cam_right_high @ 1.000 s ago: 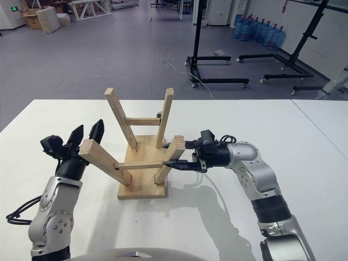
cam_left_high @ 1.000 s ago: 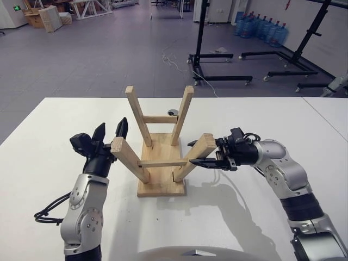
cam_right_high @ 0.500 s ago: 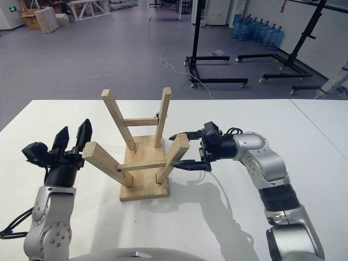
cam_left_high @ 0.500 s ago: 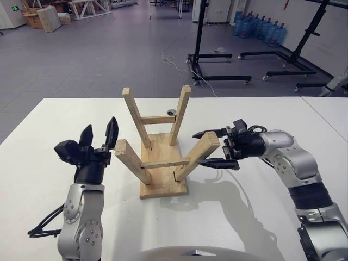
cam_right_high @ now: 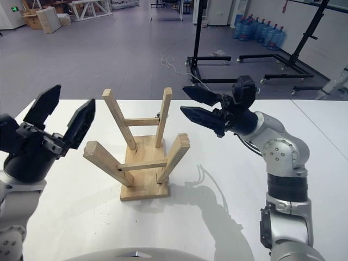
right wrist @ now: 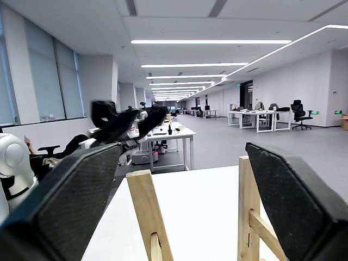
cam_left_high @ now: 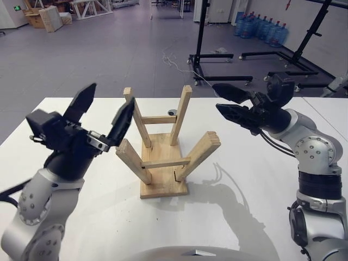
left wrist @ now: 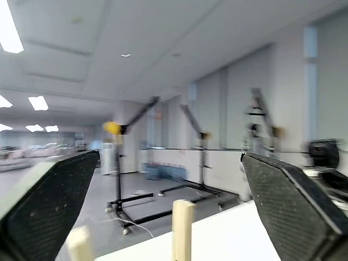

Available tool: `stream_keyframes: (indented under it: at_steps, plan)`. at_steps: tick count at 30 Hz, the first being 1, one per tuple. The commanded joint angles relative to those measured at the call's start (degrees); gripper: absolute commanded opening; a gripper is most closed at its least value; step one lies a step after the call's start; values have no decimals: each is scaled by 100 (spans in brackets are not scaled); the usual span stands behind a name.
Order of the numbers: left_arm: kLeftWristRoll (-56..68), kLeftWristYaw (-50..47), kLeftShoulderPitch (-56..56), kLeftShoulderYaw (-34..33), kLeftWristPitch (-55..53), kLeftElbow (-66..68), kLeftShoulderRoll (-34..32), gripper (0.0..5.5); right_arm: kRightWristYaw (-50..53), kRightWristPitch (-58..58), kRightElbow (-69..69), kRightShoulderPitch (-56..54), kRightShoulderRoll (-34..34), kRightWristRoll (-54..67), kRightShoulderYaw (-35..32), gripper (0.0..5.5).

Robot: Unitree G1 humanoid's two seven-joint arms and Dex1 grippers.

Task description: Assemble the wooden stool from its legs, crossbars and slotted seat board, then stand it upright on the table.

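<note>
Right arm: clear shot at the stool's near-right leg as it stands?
Probably yes. The right gripper is open and hangs above and to the right of that leg, with only air between them. The left gripper is on the stool's other side, out of the way.

Half hidden behind crossbar, small dark item, wrist-view legs cropped

No lettering, number or label can be read: the small green sign on the far wall of the hall and the green sign at the far end of the office are too small to make out.
</note>
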State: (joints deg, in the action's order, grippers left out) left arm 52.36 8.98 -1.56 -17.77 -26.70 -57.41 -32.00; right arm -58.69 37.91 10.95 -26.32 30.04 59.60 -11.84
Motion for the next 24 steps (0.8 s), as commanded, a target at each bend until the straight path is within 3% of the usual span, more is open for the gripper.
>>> stream_keyframes:
  at_steps: [1, 3, 8, 13, 17, 20, 24]
  plan:
    - [220, 842, -1360, 380, -1144, 1089, -1526, 479, 356, -524, 373, 337, -342, -351, -19, 420]
    - [328, 261, -2082, 798, -1770, 1652, -1352, 479, 590, -853, 657, 603, -605, -585, 85, 420]
    - [-288, -918, -2642, 1619, -2405, 1021, -945, 479, 1067, -1463, 1093, 1289, -1132, -1106, 409, 420]
    - [-678, -1286, -2144, 1627, -2437, 707, -609, 479, 1291, -1914, 1031, 1372, -1411, -1601, 728, 420]
    - [-377, -1683, -2310, 1341, -2615, 682, -163, 479, 1662, -2022, 1162, 1452, -1602, -1442, 586, 420]
    - [-162, -1989, -2379, 1665, -2849, 660, 357, 479, 1837, -2168, 1187, 1505, -1764, -1519, 660, 420]
    - [-197, -1958, -2298, 1574, -3117, 723, 267, 479, 1907, -2243, 1435, 1773, -1839, -1512, 815, 420]
